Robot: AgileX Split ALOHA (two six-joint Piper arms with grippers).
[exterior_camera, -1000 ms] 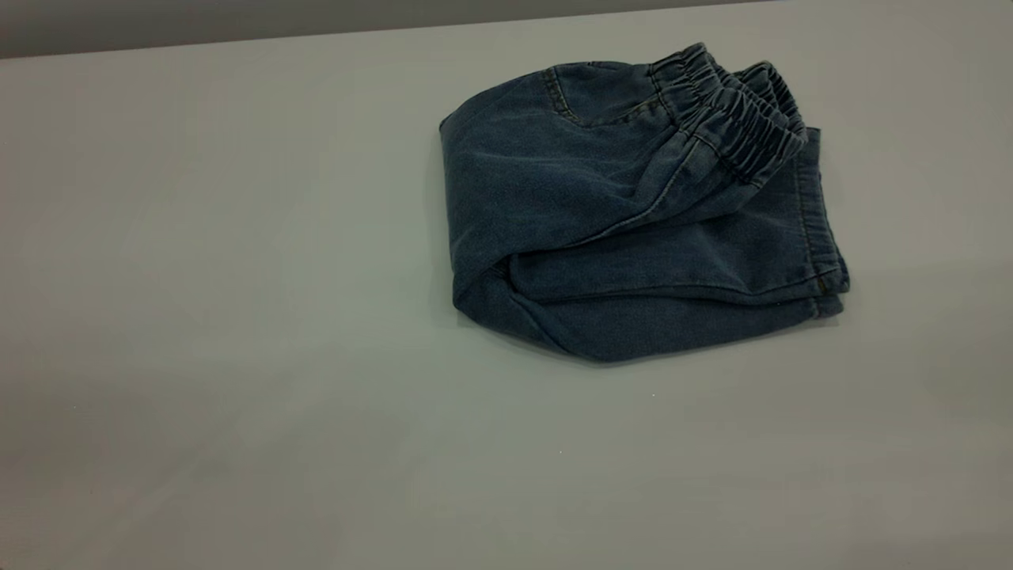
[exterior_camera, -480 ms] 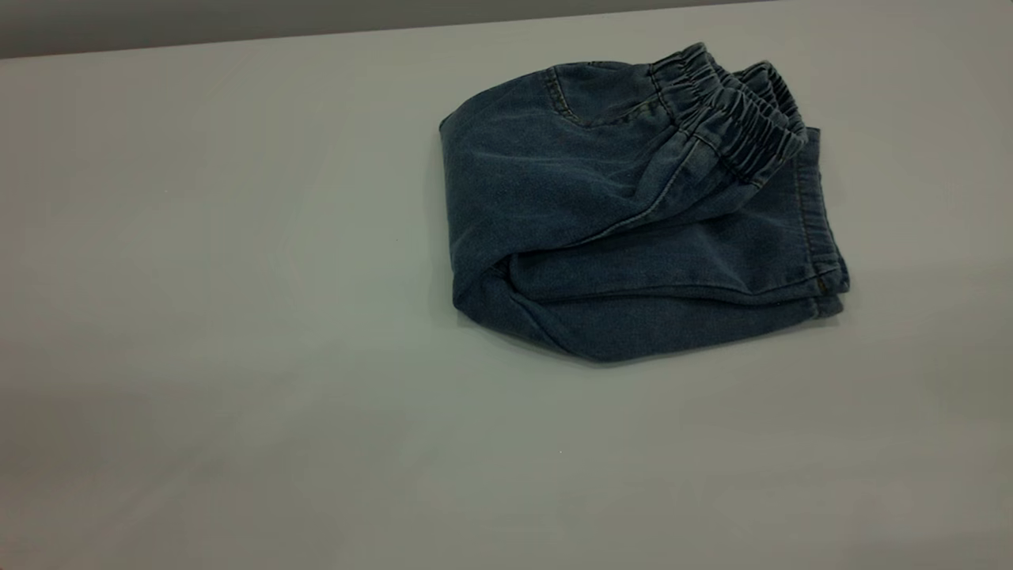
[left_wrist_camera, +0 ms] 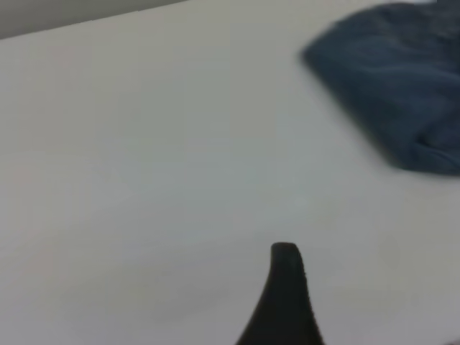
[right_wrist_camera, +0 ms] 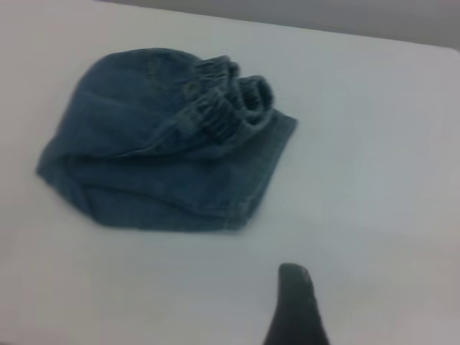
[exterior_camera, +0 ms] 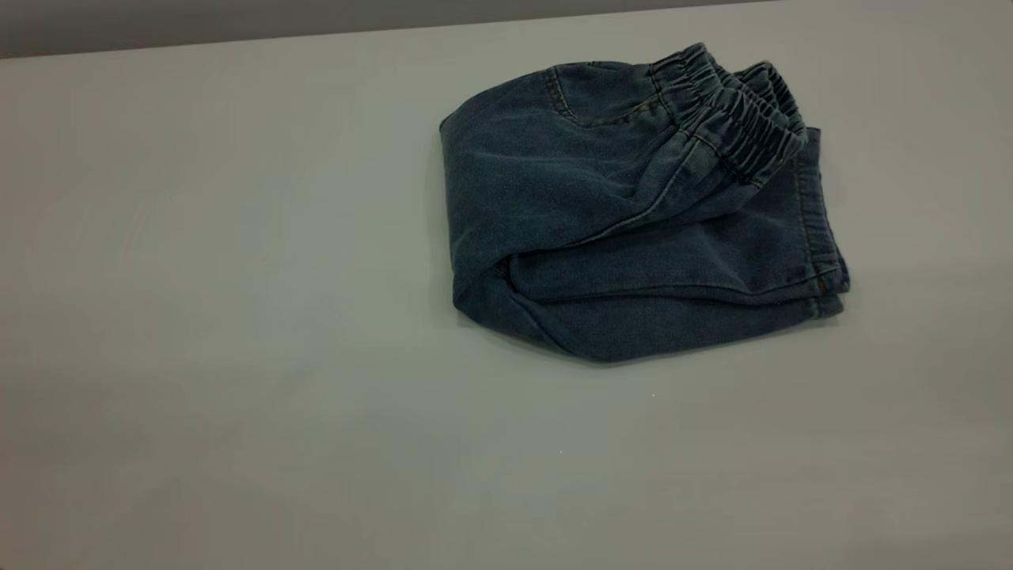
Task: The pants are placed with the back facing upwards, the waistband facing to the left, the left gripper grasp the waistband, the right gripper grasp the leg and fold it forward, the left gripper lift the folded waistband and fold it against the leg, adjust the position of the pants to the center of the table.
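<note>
The pants lie folded into a compact blue denim bundle on the table, right of centre and toward the far side. The ruffled waistband rests on top at the bundle's far right, over the leg with its stitched hem at the right. Neither arm appears in the exterior view. My left gripper hovers open over bare table, well away from the pants; one black finger shows. My right gripper is also open and empty, short of the pants and waistband.
The table's far edge runs along the top of the exterior view, with a darker wall behind it. Wide bare table surface lies to the left of and in front of the bundle.
</note>
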